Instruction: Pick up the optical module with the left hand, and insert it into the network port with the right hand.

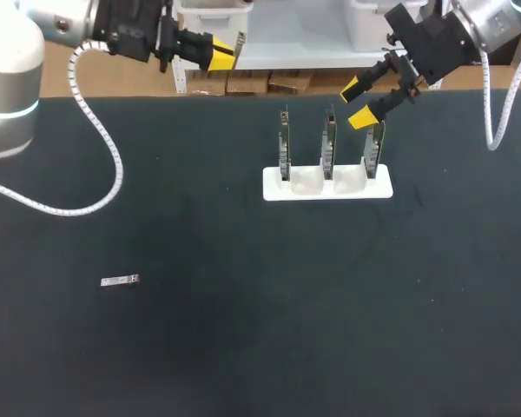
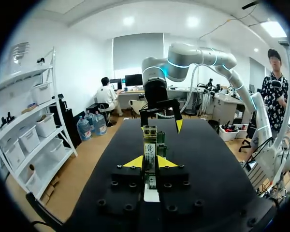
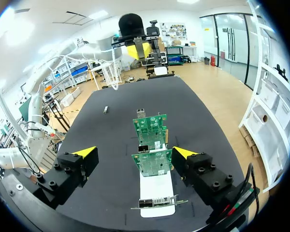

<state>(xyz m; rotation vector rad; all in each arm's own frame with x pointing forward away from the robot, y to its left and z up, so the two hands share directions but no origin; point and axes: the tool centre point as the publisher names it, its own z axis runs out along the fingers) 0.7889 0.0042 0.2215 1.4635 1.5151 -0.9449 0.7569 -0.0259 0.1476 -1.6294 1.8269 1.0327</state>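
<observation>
The optical module [image 1: 120, 281], a small silver bar, lies flat on the black table at the left; it also shows far ahead as the module [image 3: 106, 109]. My left gripper [image 1: 219, 53] hovers at the table's back edge, well away from it. Its yellow tips stand only a narrow gap apart, holding another optical module. In that gap the left gripper [image 2: 150, 162] sees the held module's label face-on. My right gripper [image 1: 367, 100] hangs wide open over the rightmost network card [image 1: 373, 148]. The card's network port [image 3: 152, 202] lies under the right gripper [image 3: 134, 152].
A white stand [image 1: 327, 188] at the table's back middle holds three upright green network cards, the other two at the left card [image 1: 284, 143] and the middle card [image 1: 328, 143]. The black tabletop [image 1: 269, 330] stretches bare in front of the stand.
</observation>
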